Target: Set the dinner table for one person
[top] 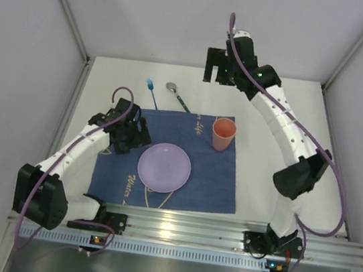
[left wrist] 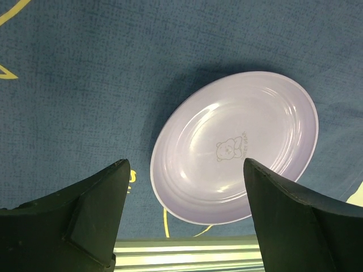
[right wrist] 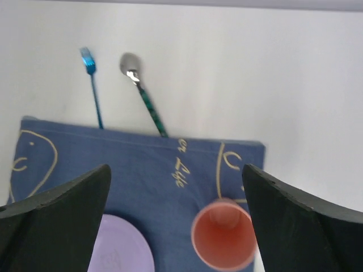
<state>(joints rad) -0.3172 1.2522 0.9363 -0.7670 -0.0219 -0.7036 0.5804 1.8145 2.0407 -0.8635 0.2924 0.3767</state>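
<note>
On the white dinner table (top: 285, 117) lies a dark blue cloth (top: 202, 179). A lilac plate (top: 164, 167) sits at the cloth's middle, and an orange cup (top: 223, 134) stands upright at its far right corner. A blue fork (top: 151, 91) and a spoon (top: 176, 93) lie on the bare table beyond the cloth's far edge. My left gripper (top: 138, 133) hovers open over the cloth's left side, with the plate (left wrist: 238, 147) ahead of its empty fingers. My right gripper (top: 217, 66) hangs open and empty high above the table's back, looking down on the cup (right wrist: 224, 238), fork (right wrist: 91, 85) and spoon (right wrist: 139, 90).
A silver aluminium rail (top: 222, 230) runs along the table's near edge, where both arm bases are bolted. Grey walls close in the left, right and back sides. The fork and spoon handles reach the cloth's far hem.
</note>
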